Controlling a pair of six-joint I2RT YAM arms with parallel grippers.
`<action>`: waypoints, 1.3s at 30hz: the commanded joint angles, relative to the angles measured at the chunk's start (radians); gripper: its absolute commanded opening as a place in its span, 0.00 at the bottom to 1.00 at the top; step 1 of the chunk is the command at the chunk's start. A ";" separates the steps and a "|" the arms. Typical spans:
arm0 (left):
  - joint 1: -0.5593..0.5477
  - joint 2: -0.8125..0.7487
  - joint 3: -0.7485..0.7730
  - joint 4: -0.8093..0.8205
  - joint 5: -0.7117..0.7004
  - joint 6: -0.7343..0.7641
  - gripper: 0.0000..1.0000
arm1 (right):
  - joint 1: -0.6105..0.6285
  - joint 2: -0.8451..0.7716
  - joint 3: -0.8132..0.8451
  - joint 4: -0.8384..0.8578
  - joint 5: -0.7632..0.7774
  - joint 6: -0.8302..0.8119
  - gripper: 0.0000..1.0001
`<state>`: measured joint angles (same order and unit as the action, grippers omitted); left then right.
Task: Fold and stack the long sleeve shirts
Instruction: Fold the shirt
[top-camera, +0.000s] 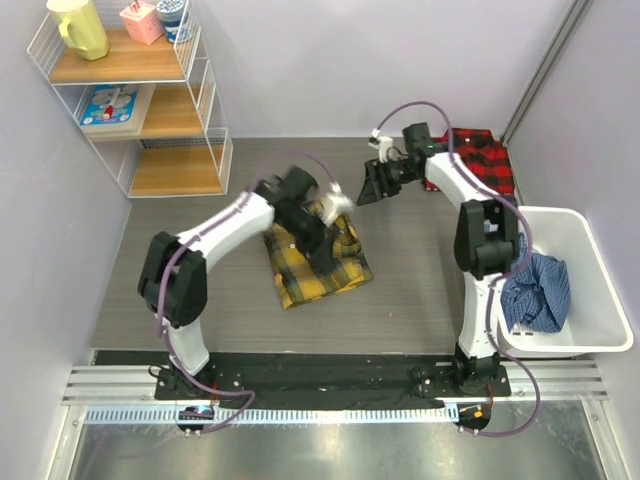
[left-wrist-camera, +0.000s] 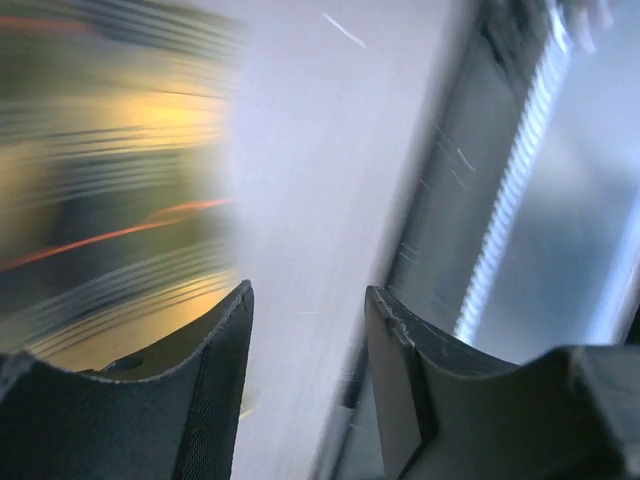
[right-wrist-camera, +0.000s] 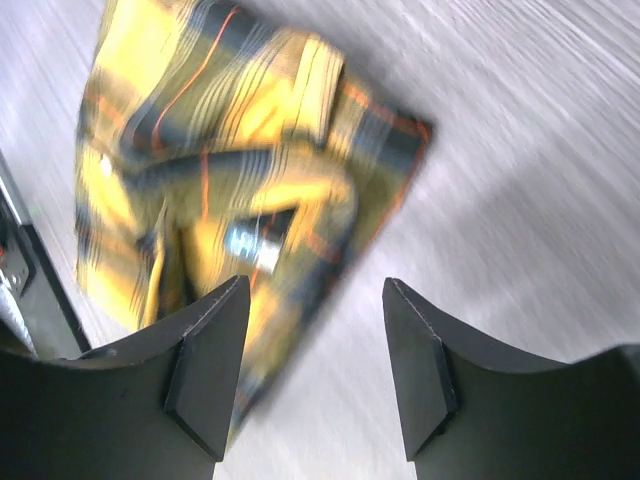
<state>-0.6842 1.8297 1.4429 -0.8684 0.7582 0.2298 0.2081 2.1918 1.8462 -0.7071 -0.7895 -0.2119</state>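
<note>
Left gripper: fingers apart, nothing between them, over the middle of the yellow shirt.
Right gripper: fingers apart, empty, near the shirt's far edge.
Yellow shirt: rumpled, mid-table.
Red shirt: table's far right corner.
</note>
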 joint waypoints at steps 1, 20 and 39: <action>0.202 -0.006 0.152 0.022 -0.179 0.077 0.50 | -0.044 -0.245 -0.163 -0.135 0.013 -0.115 0.61; -0.034 0.041 -0.085 0.078 -0.071 -0.320 0.47 | -0.142 -0.377 -0.544 -0.179 0.037 -0.030 0.43; 0.387 -0.168 -0.205 0.264 -0.065 -0.396 0.57 | 0.019 -0.175 -0.457 -0.229 0.162 -0.213 0.28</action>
<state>-0.3370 1.6737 1.2556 -0.5816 0.6773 -0.1761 0.1833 1.9186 1.3045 -0.9531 -0.6647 -0.3702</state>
